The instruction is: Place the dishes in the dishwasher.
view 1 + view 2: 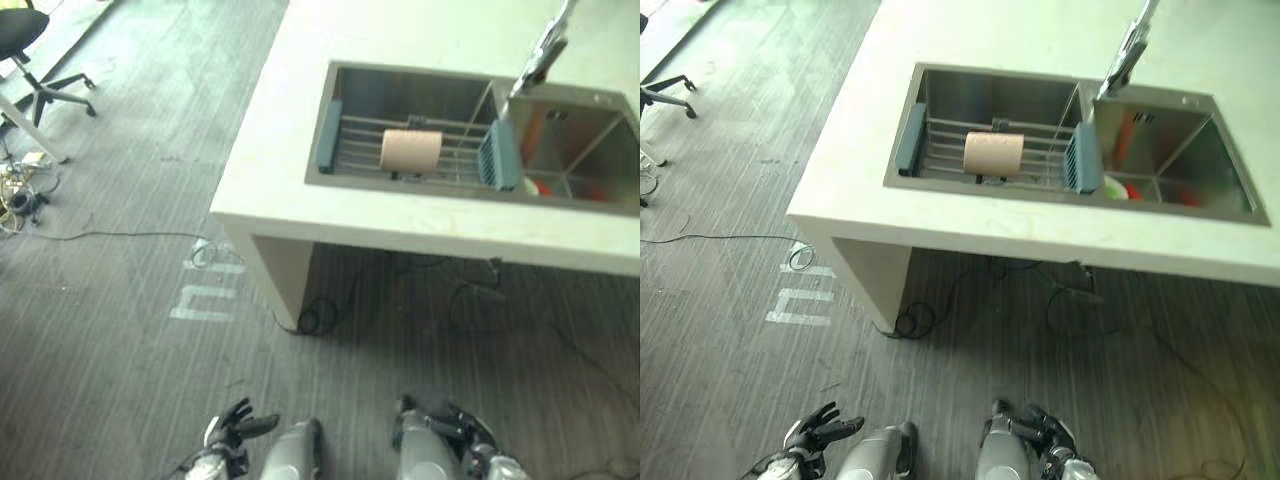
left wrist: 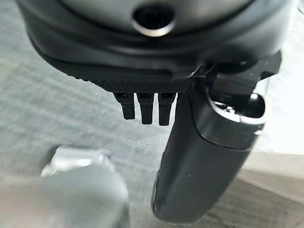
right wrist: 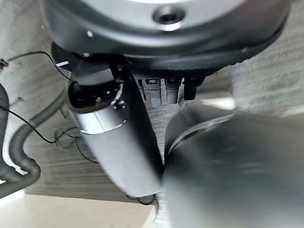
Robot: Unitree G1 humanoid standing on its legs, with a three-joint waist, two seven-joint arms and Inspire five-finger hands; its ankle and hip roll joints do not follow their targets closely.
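The pale counter (image 1: 300,190) lies well ahead of both hands and up from them, its near edge facing them across a stretch of grey striped floor (image 1: 120,380). Sunk in the counter, ahead of the right hand more than the left, is a steel double sink (image 1: 1070,195). Across its left basin, the one nearer the left hand's side, a wire drying rack (image 1: 360,150) spans from one blue-grey end piece to another, and a tan cylindrical cup (image 1: 410,150) lies on its side on the rack's bars. In the right basin, farther out past the right hand's side, red and orange dishes (image 1: 1130,188) sit low against the wall; what each one is cannot be told. A metal faucet (image 1: 540,50) rises beyond the sink, farthest from the hands. Far off beyond the left hand's outer side stands a black office chair (image 1: 35,60). The left hand (image 1: 235,425) hangs low near the floor, well short of the counter, its fingers (image 2: 146,107) straight and loosely spread, holding nothing. The right hand (image 1: 462,428) hangs beside it at the same low level, its fingers (image 3: 172,91) relaxed and likewise holding nothing.
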